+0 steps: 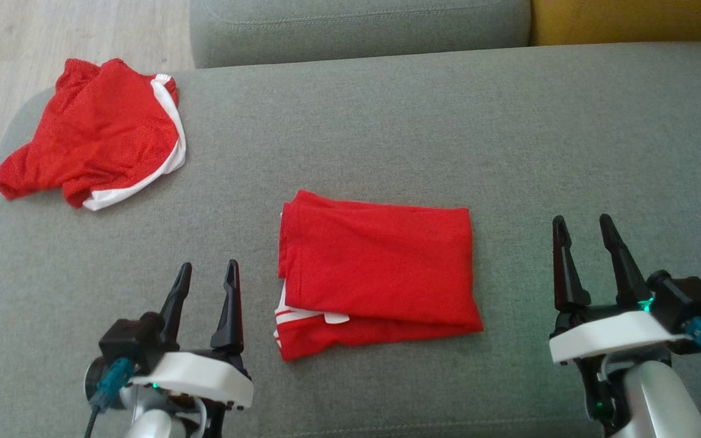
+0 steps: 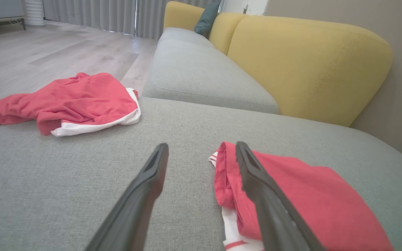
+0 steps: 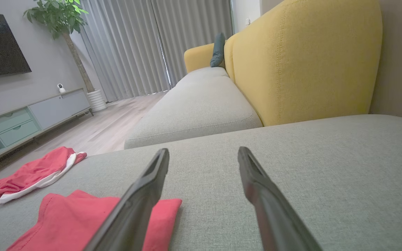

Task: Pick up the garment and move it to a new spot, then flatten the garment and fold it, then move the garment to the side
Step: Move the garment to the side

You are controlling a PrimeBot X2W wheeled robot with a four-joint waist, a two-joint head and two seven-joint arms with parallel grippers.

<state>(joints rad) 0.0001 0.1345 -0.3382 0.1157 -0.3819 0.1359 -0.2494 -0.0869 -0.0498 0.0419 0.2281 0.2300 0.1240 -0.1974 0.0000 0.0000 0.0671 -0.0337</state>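
Nearest the camera: left gripper [image 1: 209,263] at lower left, right gripper [image 1: 582,219] at lower right, both low over the grey seat [image 1: 509,134], fingers pointing away from the robot. Each pair of fingers stands parted by a moderate gap with nothing between them; neither has hold of any cloth. Between the two lies the folded garment [image 1: 378,274]: red, a compact rectangle of several layers, with white trim peeping out at its near left corner. Top face is smooth and edges are roughly square, with the near edge slightly uneven. The left gripper sits just beside the garment's left edge, with a strip of seat between them in the head view. In the left wrist view one finger overlaps that edge, but contact cannot be confirmed. The right gripper is well apart from the right edge, over bare seat. Judgement: flattening and folding look complete, so the step in hand is the last one, moving the garment to the side. The next move calls for closing in on the edges, pinching through all layers at once, and carrying the stack without letting it splay. Farther off, at the seat's far left corner, a second garment [image 1: 92,140], red with a white band, lies crumpled, well apart from the folded one. Beyond it are another grey cushion [image 1: 356,24], a yellow backrest [image 1: 630,18] and pale wood floor [image 1: 52,36].
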